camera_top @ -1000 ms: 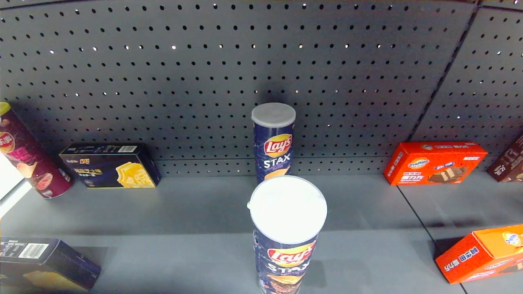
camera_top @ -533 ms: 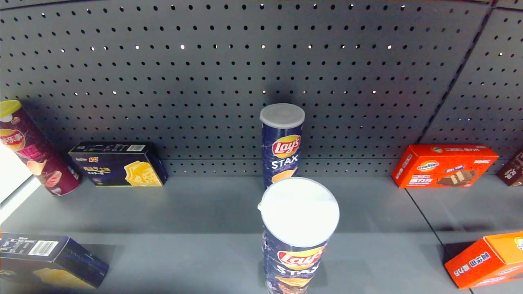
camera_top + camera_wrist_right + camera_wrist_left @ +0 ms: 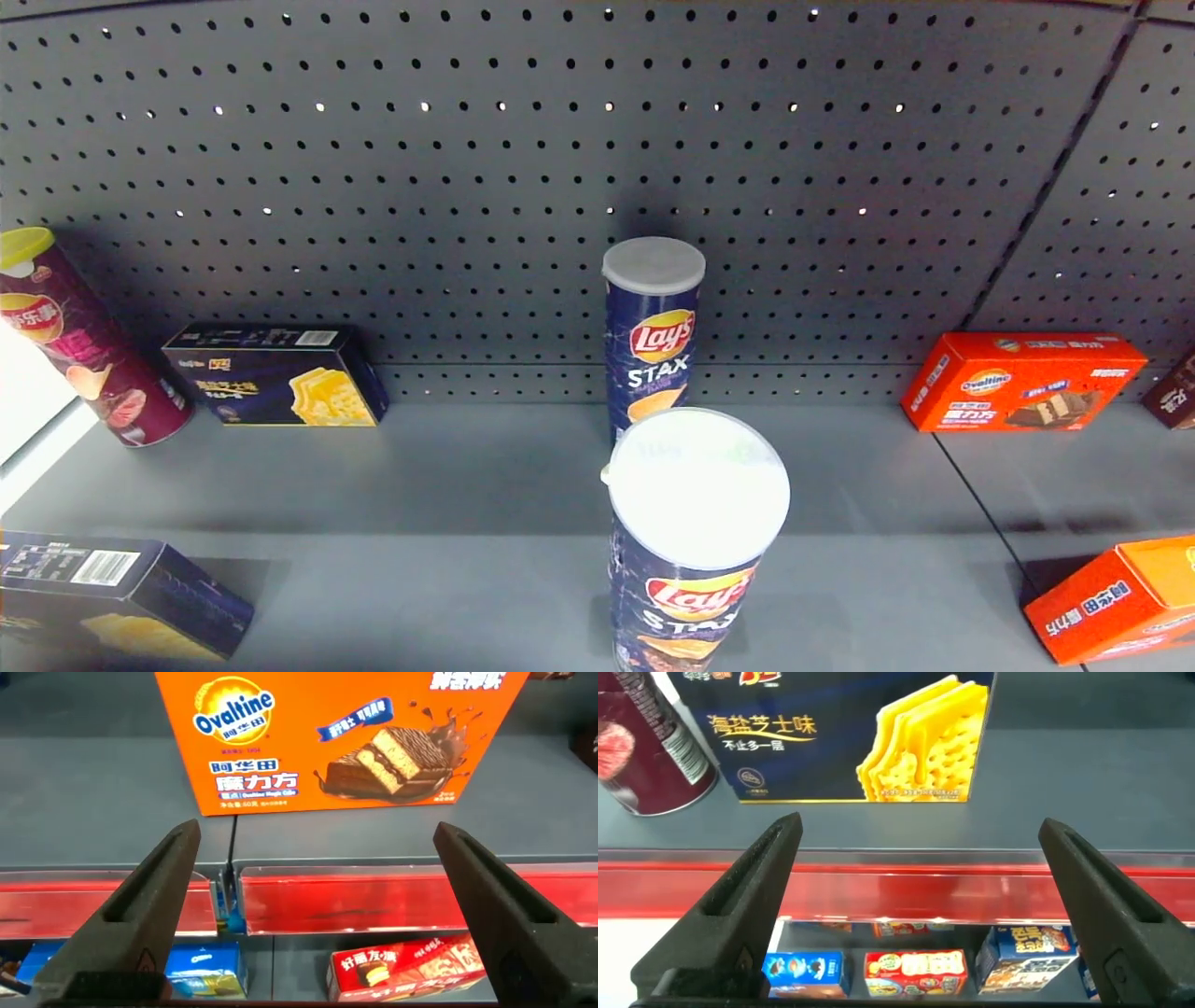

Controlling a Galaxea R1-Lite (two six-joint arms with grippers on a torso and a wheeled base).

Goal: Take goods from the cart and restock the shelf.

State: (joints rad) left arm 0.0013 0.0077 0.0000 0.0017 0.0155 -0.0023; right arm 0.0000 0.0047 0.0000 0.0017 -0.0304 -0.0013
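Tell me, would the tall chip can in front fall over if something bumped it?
Probably yes: the front chip can stands upright, tall and narrow, so a push near its lid could tip it. Being round, it would likely roll along the shelf.

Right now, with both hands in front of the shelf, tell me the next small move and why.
Probably draw both arms back from the shelf to fetch the next item. The left hand and right hand are open and empty at its front edge, and the front chip can already stands upright before the rear chip can.
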